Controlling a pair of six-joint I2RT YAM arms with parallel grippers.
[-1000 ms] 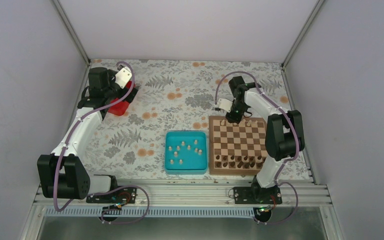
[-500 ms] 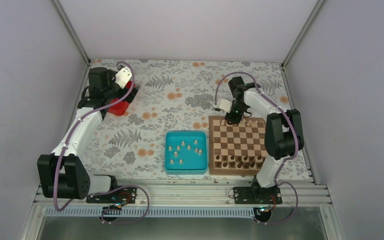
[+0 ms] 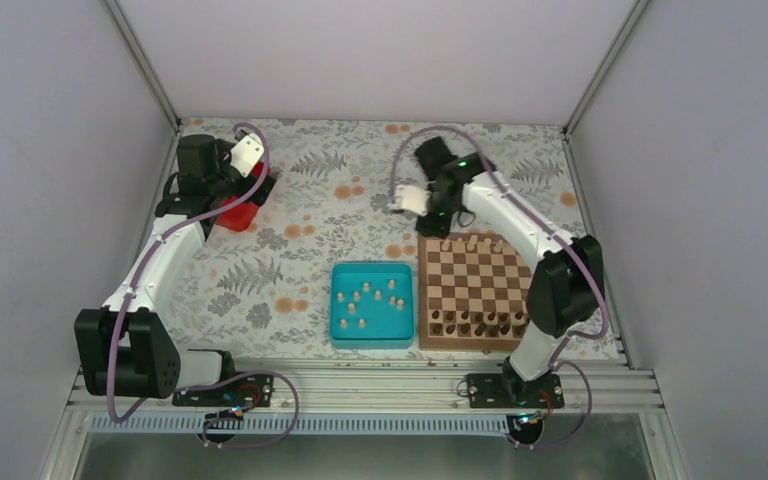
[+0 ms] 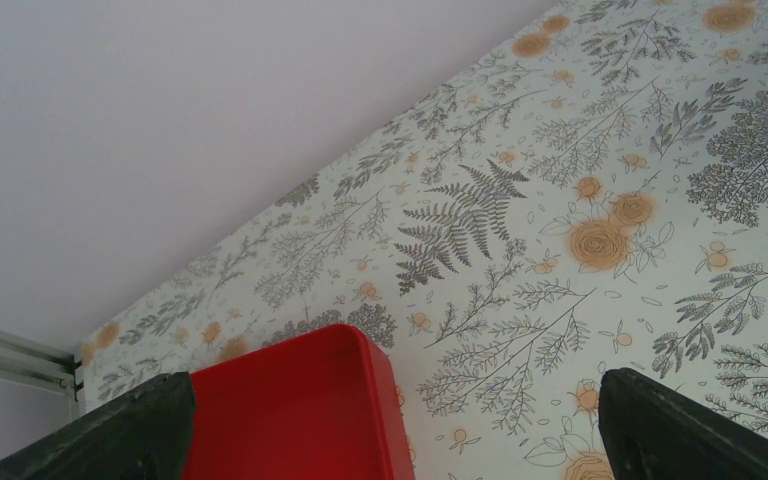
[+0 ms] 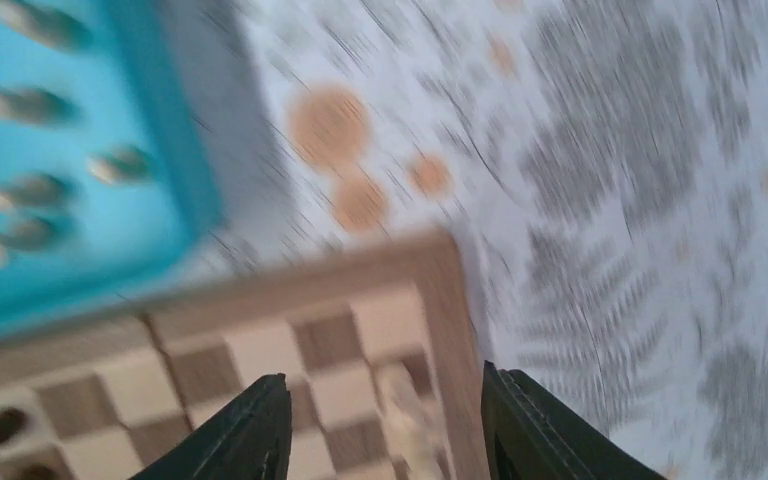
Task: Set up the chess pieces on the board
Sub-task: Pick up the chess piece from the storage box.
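Observation:
The board (image 3: 475, 290) lies right of centre, with dark chessmen (image 3: 480, 322) along its near row. About five pale chess pieces (image 3: 473, 241) stand on its far row. Several more pale pieces (image 3: 370, 297) lie in the teal tray (image 3: 338, 333). My right gripper (image 3: 438, 213) hovers just past the board's far left corner, open and holding nothing. The right wrist view is blurred: the gripper (image 5: 382, 385) is above the board (image 5: 260, 350), and one pale piece (image 5: 405, 400) stands below the jaws. My left gripper (image 3: 253, 190) is open over a red box (image 3: 237, 214) at the far left.
In the left wrist view the red box (image 4: 290, 410) sits between the wide-apart fingers (image 4: 110, 430) on the floral tablecloth (image 4: 560, 250). White walls close in the table on three sides. The teal tray (image 5: 175, 170) lies close beside the board's left edge.
My right gripper has opened and swung up and to the left, off the board's far row. A pale piece stays standing there. The left arm has not moved.

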